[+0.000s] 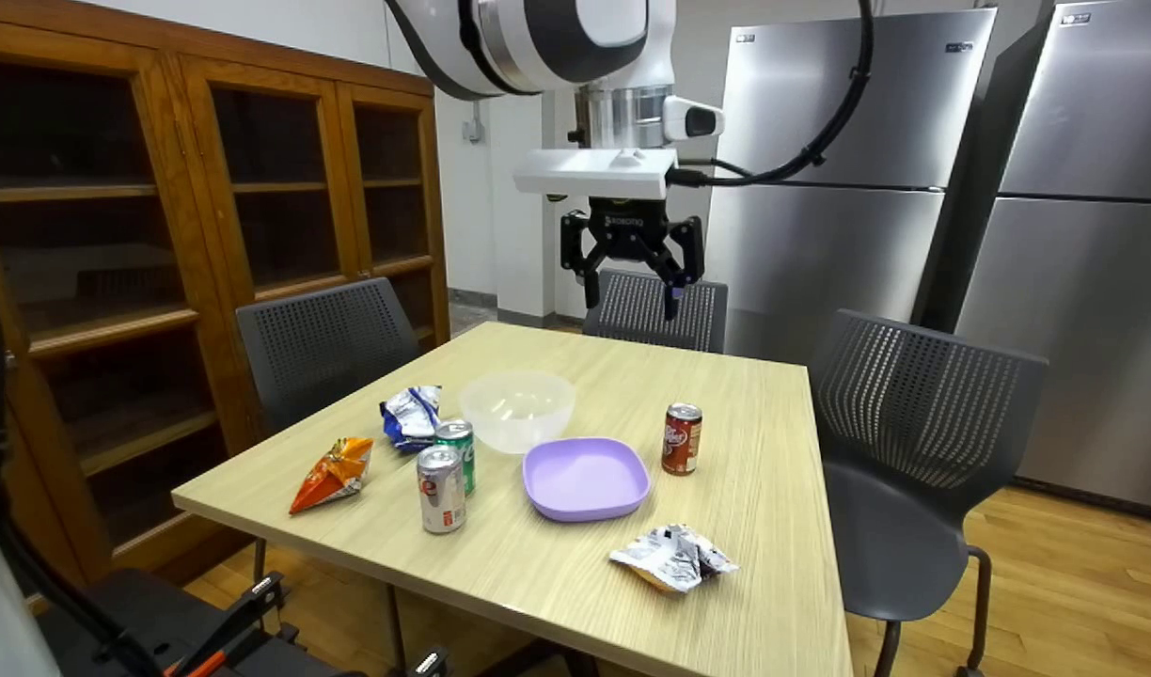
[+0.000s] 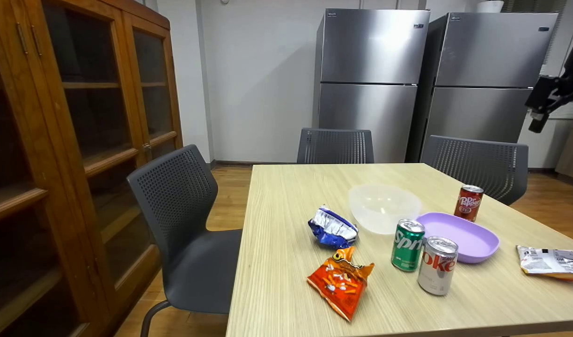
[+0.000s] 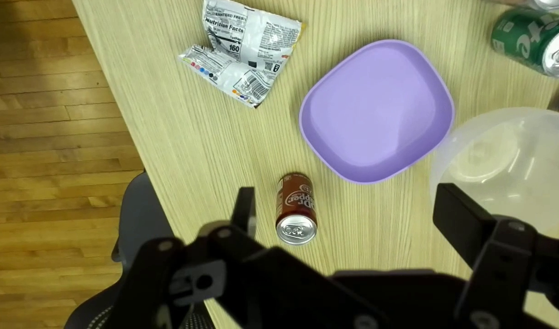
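My gripper (image 1: 632, 297) is open and empty, high above the table. In the wrist view its fingers (image 3: 350, 211) stand wide apart. A red Dr Pepper can (image 3: 296, 208) stands upright far below, nearest the finger on the picture's left. A purple square plate (image 3: 377, 112) and a translucent bowl (image 3: 503, 169) are beside it, both empty. A silver chip bag (image 3: 247, 50) lies by the table edge. In both exterior views a green Sprite can (image 2: 407, 245) and a silver Coke can (image 2: 437, 266) stand close together, near an orange bag (image 2: 341, 283) and a blue and white bag (image 2: 333, 228).
The light wood table (image 1: 754, 508) has grey chairs (image 1: 923, 423) around it. A wooden cabinet with glass doors (image 1: 190, 254) stands along a wall. Two steel refrigerators (image 2: 370, 51) stand behind the table. A black cable (image 1: 843, 118) loops from the wrist.
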Tool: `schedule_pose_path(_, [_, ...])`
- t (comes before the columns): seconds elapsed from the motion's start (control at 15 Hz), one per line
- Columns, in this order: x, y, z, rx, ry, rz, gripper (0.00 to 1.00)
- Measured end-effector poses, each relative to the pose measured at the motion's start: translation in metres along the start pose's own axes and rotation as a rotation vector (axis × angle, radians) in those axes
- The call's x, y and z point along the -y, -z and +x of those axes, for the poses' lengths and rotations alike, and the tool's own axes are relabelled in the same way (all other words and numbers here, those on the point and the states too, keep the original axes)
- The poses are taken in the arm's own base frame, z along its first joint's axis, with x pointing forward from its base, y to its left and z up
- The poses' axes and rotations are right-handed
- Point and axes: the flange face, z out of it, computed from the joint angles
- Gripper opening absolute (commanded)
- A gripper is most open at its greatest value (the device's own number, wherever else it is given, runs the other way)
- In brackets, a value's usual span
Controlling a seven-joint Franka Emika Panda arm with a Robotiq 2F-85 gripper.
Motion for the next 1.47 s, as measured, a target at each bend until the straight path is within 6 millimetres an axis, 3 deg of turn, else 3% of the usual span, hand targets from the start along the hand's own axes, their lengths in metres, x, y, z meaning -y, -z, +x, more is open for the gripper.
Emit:
schedule_pose_path(0.47, [-0.008,-0.044,0.026,-0.008,-0.044,-0.004,1.00])
schedule_pose_path(1.47, [-0.012,-0.145,0.125,0.057,-0.133,-0.047,1.00])
